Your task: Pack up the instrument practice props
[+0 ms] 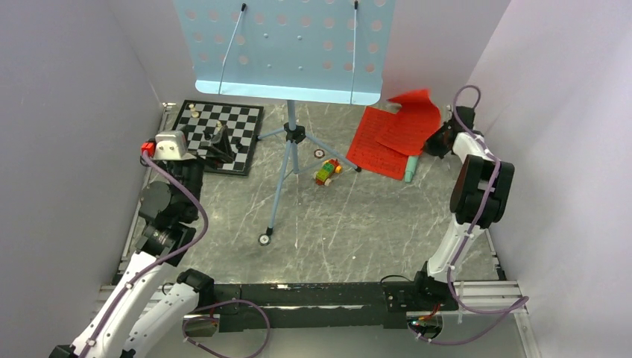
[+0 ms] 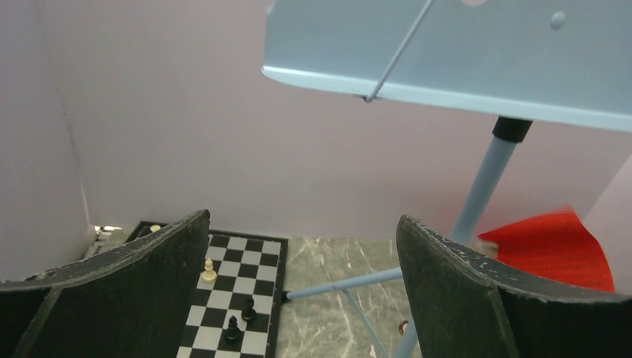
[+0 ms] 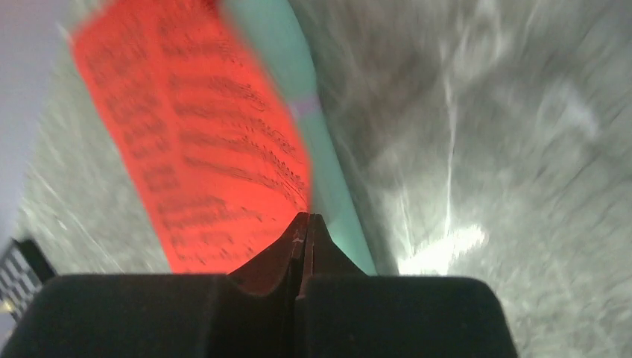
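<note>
Music stand [image 1: 291, 119] legs block ctr; table [image 1: 358, 231] front open.

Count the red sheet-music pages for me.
2 visible: a flat page on the table beside the mint microphone, and an upper page overlapping it, pinched by the right gripper. More may hide underneath.

On the desk [image 1: 350, 239] the stand [image 1: 292, 112] rises at mid-back. The chessboard [image 1: 242, 123] lies at its 9 o'clock, the toy [image 1: 326, 171] near at 4 o'clock and the pages [image 1: 387, 142] at 3 o'clock. The microphone [image 1: 411, 168] lies touching the pages' 5 o'clock edge.
</note>
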